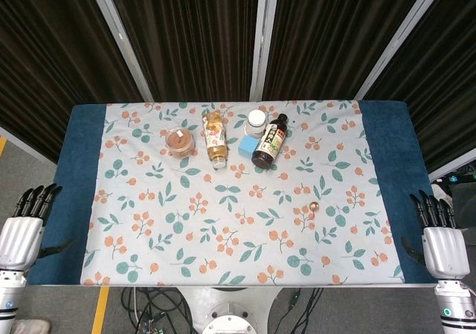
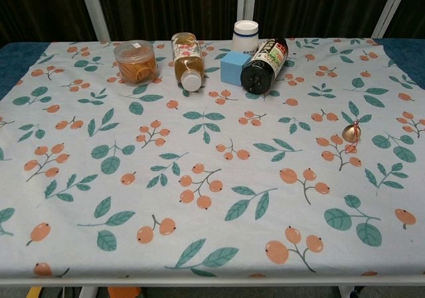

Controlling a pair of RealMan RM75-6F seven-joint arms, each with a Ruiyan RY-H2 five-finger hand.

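Metallic left hand [image 1: 22,233] and right hand [image 1: 440,239] empty, fingers spread, beside floral tablecloth [image 1: 223,222], small brass bell [image 2: 351,133].

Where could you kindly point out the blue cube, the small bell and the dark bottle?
blue cube [image 2: 234,68], chest view, on its front face.
small bell [image 2: 351,134], chest view, on its brass body.
dark bottle [image 2: 263,66], chest view, on its label, lying on its side.

My left robot hand [image 1: 22,233] hangs low at the near left, fingers straight, apart, holding nothing. My right robot hand [image 1: 440,241] mirrors it at the near right, fingers spread, empty.
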